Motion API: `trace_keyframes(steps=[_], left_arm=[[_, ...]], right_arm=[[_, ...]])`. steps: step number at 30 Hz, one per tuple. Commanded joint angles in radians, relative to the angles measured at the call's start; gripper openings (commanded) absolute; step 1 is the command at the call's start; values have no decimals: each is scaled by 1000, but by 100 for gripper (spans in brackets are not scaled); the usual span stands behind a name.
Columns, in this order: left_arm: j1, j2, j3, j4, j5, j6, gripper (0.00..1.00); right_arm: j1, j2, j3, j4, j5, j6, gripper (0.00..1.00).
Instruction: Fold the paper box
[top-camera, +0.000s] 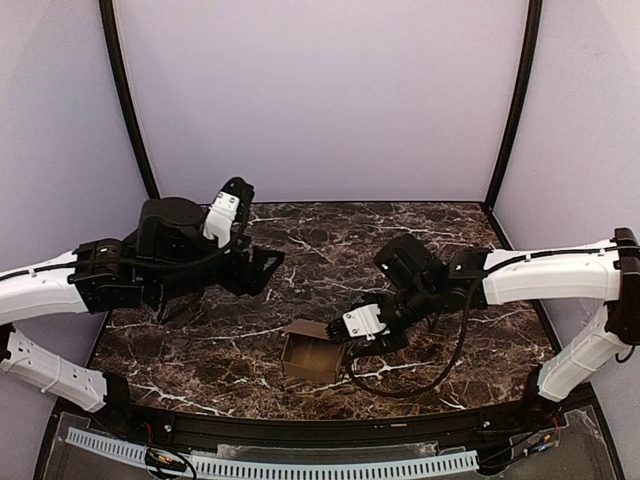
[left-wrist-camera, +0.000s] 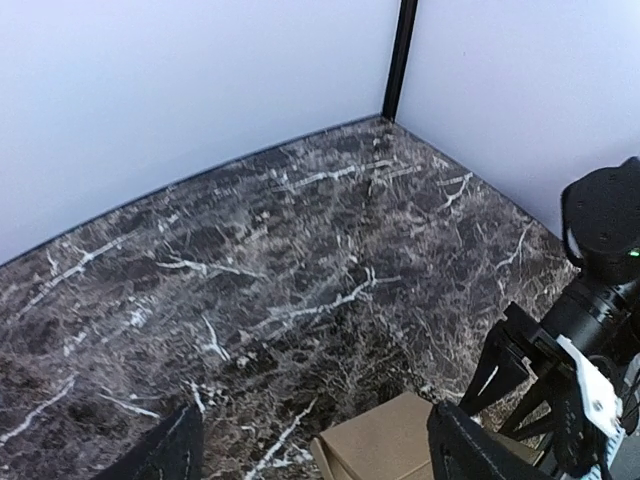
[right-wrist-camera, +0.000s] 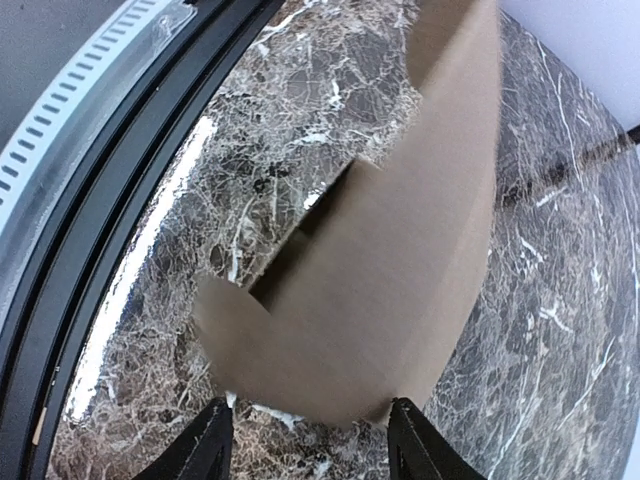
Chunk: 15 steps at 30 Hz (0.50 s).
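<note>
White arm shells (top-camera: 550, 275), black joints, black right hand (right-wrist-camera: 310, 445), looping cable (top-camera: 463, 335)

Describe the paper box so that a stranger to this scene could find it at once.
Look at the dark marble table, on the side where the robot is mounted, around the middle. There a small cardboard box stands at the tip of the right end effector. It is the only brown thing there; the arms are black and white.

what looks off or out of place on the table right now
Only the plain brown cardboard box: it sits half folded near the front edge of the dark marble table, one side open and a rounded flap sticking out loose. No tear or spill shows.
</note>
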Motion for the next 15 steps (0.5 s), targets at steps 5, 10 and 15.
trace_keyframes(steps=[5,10,15], left_arm=[[25,222,-63,-37,217,-254,72],[24,222,-166,-18,259,-290,71],[25,224,-228,17,320,-297,71]], right_arm=[[200,18,-118,126,321,-113,52],[237,22,-162,170,372,-128,52],[238,30,-169,190,400,-120,51]])
